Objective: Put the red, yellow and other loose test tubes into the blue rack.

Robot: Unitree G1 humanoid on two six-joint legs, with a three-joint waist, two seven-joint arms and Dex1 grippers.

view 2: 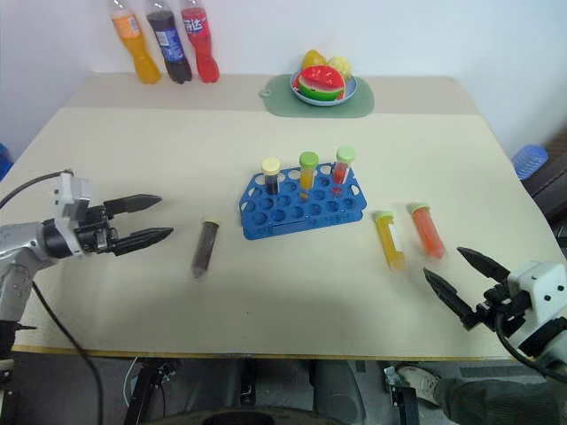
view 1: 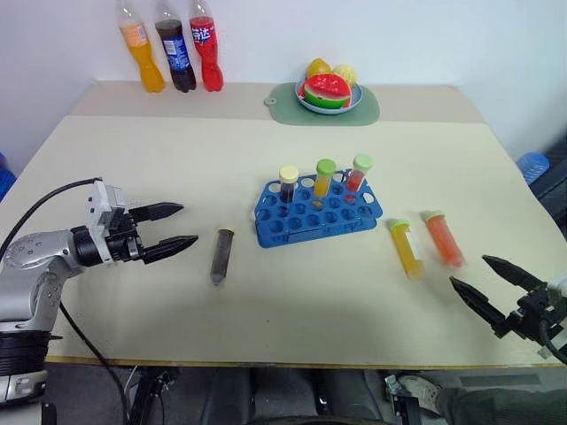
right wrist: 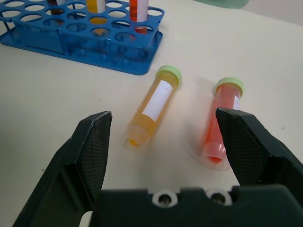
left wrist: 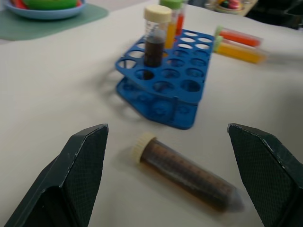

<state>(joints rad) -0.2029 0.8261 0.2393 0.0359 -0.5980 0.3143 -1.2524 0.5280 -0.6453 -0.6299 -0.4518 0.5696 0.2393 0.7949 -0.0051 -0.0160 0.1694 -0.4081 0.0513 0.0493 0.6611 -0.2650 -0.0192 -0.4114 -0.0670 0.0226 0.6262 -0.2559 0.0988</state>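
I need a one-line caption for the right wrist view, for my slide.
Open right gripper facing yellow tube and red-orange tube lying beside the blue rack.

A staged robot test bench, by the look of it: a plain beige table [view 1: 266,292] against a bare white wall, a blue rack [view 1: 317,212] mid-surface with capped tubes, three soft-drink bottles [view 1: 170,46] at the far left corner, toy fruit in a bowl [view 1: 329,92] on a green mat [view 1: 363,113] along the far edge.
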